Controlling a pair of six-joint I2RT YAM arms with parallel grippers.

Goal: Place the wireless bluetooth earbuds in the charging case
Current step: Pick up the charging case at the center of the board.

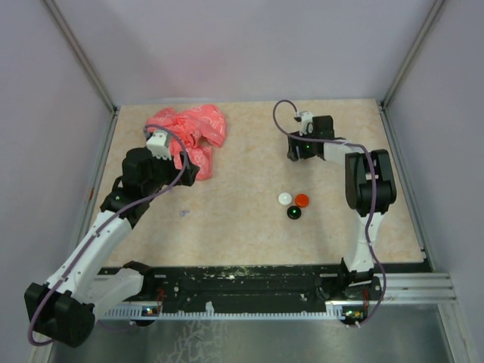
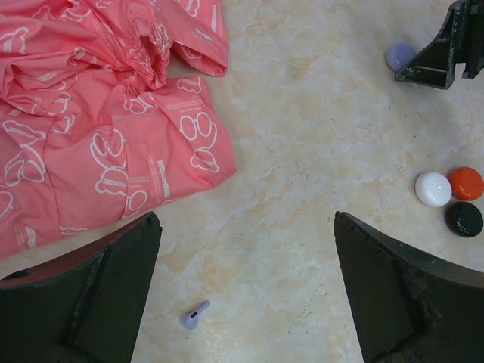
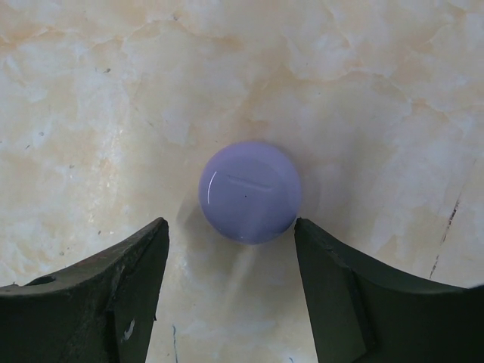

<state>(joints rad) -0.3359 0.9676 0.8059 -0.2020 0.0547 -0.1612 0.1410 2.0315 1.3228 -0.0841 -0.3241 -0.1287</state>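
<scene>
While R jaws stand spread flanking shut purple case [image 3: 249,191], L jaws wide, purple bud [image 2: 194,314] loose on table [image 2: 318,166].

I see the tabletop [image 2: 302,151] as a smooth, matt, stone-patterned surface with a few fine scratches. The pink sheet [image 2: 91,136] looks like thin, creased cloth with white print. The purple round case [image 3: 249,191] is glossy, smooth plastic, and so are the white disc [image 2: 432,188], red disc [image 2: 466,182] and black disc [image 2: 463,218]. The pale purple earbud [image 2: 194,314] looks like smooth plastic. The fingers [image 3: 83,302] of my right gripper [image 3: 229,227] are matt black and slightly grainy.
</scene>
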